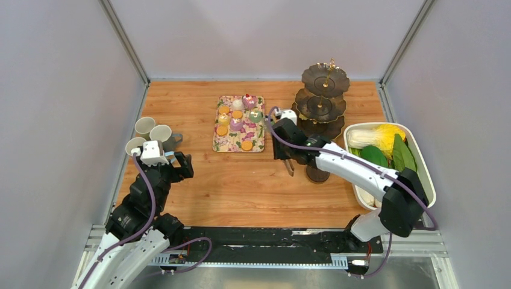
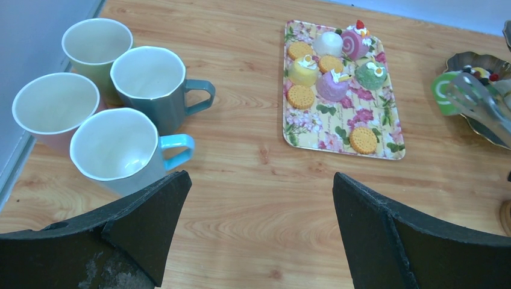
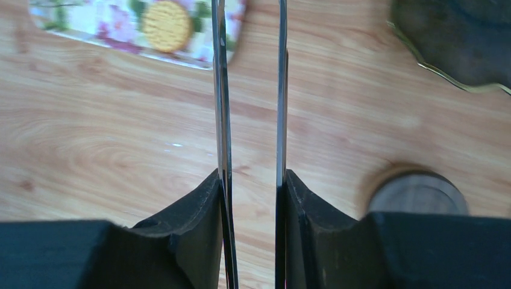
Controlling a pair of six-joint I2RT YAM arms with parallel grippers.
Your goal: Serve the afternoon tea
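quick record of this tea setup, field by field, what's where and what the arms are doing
left fingers: open, empty, near the mugs
right fingers: shut on tongs
mugs: four, upright, empty, clustered far left
tray: floral, holds biscuits and small cakes
stand: three tiers, right of the tray
green roll: at the tongs' tip, beside the stand's lowest tier
coaster: near side of the stand
tub: vegetables, far right
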